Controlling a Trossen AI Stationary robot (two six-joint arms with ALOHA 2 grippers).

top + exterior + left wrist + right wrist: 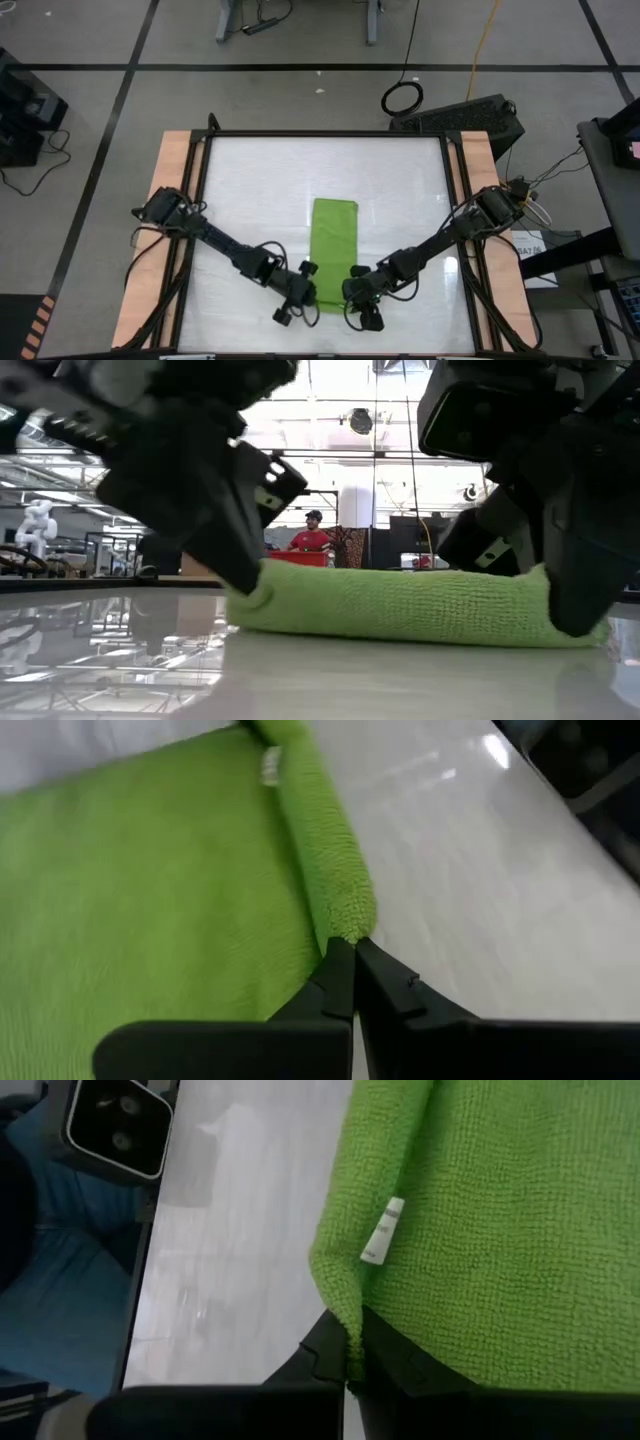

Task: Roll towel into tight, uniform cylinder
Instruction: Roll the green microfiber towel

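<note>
High view: the towel lies as a long lime-green strip near the middle of the white table, running from mid-table toward the near edge, w/ both arms reaching in diagonally to its near end; the left gripper sits at the strip's left near corner, the right gripper at the right near corner, both touching the cloth. Low view: the towel shows as a low rounded fold lying flat on the tabletop, the left gripper coming down onto one end and the right gripper onto the other, each pressed against the fabric (a person in a red top stands far back in the room). Left wrist view: the left gripper has its two dark fingers pinched together on the towel's edge, where the cloth is folded over into a thick rim; bare table beside it. Right wrist view: the right gripper is likewise clamped shut on the towel's folded edge, a small white tag sewn to the hem just beyond the fingertips.
</note>
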